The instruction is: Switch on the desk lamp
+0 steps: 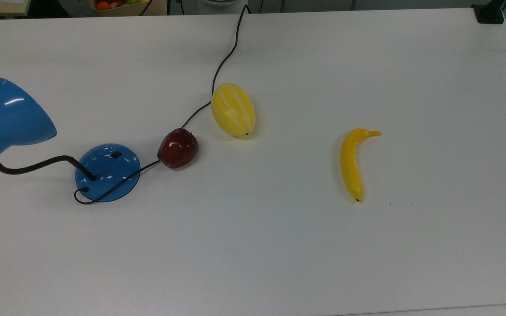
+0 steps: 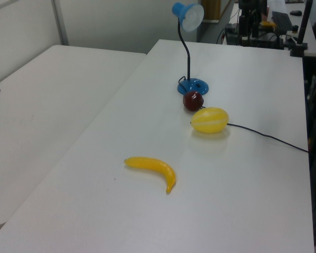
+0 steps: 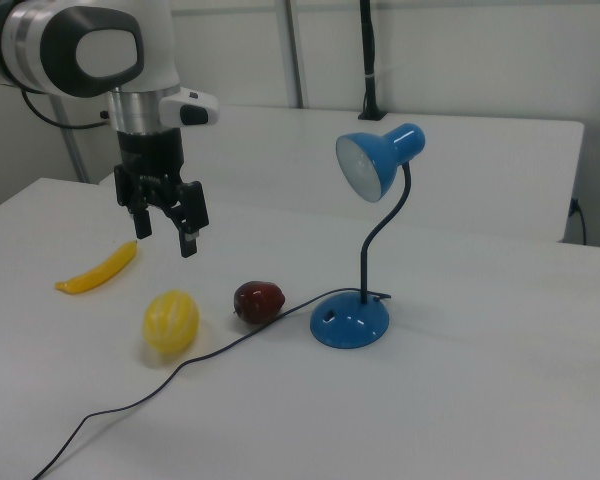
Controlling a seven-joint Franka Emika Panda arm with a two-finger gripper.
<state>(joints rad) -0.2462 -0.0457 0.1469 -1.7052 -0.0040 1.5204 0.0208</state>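
While it hangs in the air above the white table (image 3: pixel 460 400), the gripper (image 3: pixel 166 230) points straight down with its two fingers spread apart and nothing between them. Below it and toward the right view's left lies a yellow banana (image 3: pixel 98 270). Just under the gripper, a little nearer the camera, a yellow striped melon (image 3: pixel 171 320) rests on the table. A dark red apple (image 3: pixel 258 300) sits down and toward the right view's right of the gripper, close beside the melon. Farther to the right view's right, well apart from the gripper, stands the desk lamp (image 3: pixel 350 322), upright on its round blue base, its thin dark neck curving up to a blue cone shade that faces toward the gripper's side. A small dark switch (image 3: pixel 327 314) shows on the base. The lamp's black cord (image 3: pixel 130 405) runs from the base past the apple and the melon.
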